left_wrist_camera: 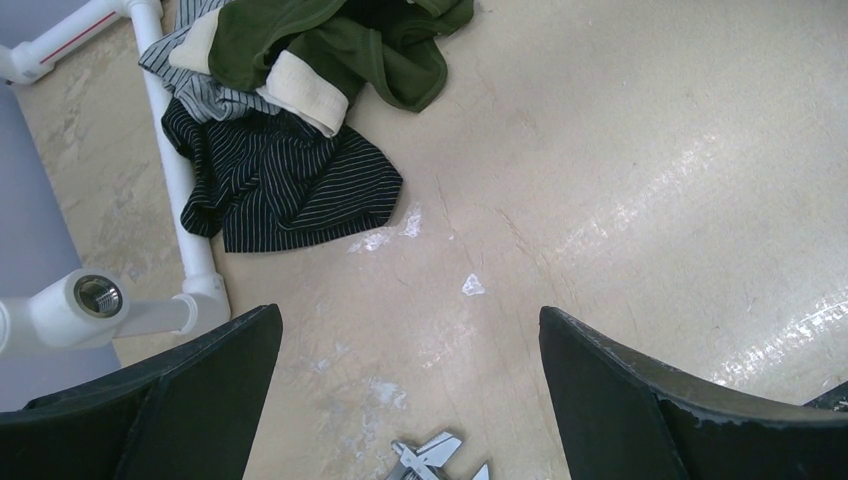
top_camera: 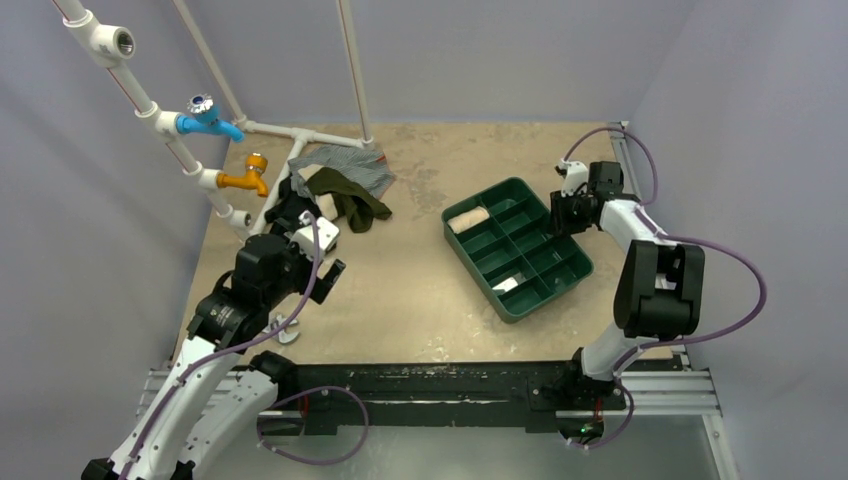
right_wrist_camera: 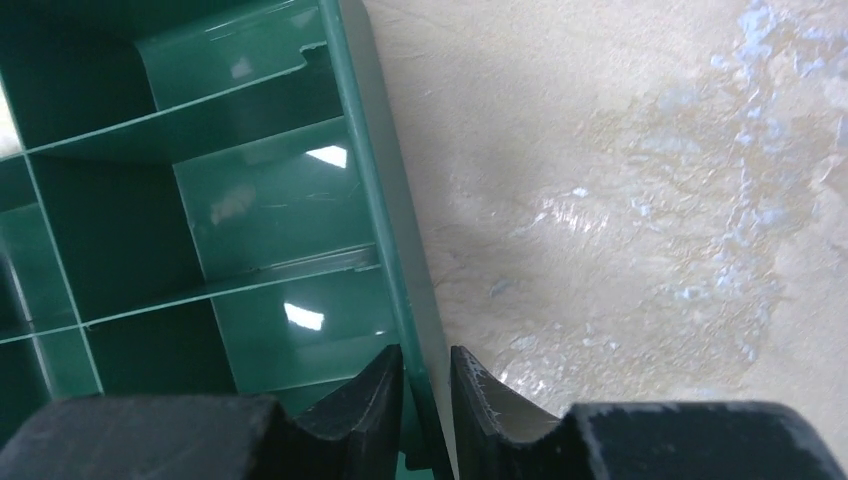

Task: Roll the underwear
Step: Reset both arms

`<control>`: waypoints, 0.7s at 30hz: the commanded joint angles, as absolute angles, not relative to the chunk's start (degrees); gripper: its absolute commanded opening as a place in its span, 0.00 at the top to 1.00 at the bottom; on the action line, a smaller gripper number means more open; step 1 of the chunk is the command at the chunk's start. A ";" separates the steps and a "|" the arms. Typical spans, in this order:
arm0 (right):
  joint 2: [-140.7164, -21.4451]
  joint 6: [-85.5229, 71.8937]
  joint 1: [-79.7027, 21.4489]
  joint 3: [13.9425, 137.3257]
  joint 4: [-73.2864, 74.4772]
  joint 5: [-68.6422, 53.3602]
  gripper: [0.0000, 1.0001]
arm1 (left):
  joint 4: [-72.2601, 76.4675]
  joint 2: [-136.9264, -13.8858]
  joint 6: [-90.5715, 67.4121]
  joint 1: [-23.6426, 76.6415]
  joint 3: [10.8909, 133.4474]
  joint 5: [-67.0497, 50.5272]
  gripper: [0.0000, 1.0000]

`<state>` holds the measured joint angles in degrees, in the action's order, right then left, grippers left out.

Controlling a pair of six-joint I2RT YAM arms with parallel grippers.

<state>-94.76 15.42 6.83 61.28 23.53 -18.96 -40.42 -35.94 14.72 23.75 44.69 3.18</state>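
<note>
The underwear (top_camera: 468,219), a small pale beige roll, lies in the far-left compartment of the green tray (top_camera: 478,268). My right gripper (top_camera: 560,213) is at the tray's far right side. In the right wrist view its jaws (right_wrist_camera: 425,352) straddle the tray's outer wall (right_wrist_camera: 375,170) and are shut on it, one finger inside the compartment and one outside. My left gripper (top_camera: 318,262) hovers over bare table near the clothes pile, and in its wrist view it (left_wrist_camera: 408,312) stands wide open with nothing between the fingers.
An olive-green garment (left_wrist_camera: 330,40) with a cream band, a grey striped garment (top_camera: 350,165) and a dark striped garment (left_wrist_camera: 280,180) are heaped by the white pipe frame (left_wrist_camera: 185,200). A blue tap (top_camera: 205,115) and an orange tap (top_camera: 250,175) stick out. A metal tool (left_wrist_camera: 440,458) lies under the left gripper.
</note>
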 commanded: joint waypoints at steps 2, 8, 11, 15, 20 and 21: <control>-90.13 9.24 7.16 60.68 26.00 -20.03 0.80 | -38.93 -36.46 16.26 23.47 47.18 2.41 0.00; -89.15 6.20 7.18 58.99 26.63 -21.80 0.96 | -39.26 -38.33 16.26 23.45 47.88 1.92 0.00; -88.24 5.77 7.20 58.29 27.16 -24.14 0.97 | -39.44 -39.04 16.37 23.47 47.99 1.76 0.00; -87.38 7.44 7.18 57.91 29.54 -25.87 0.89 | -39.43 -40.14 16.50 23.42 48.11 1.93 0.00; -87.21 9.51 7.18 58.17 32.52 -28.18 0.74 | -39.31 -41.99 16.16 23.47 48.95 2.07 0.00; -86.93 10.04 7.15 58.18 33.08 -28.44 0.70 | -39.42 -42.27 16.03 23.47 49.07 2.08 0.00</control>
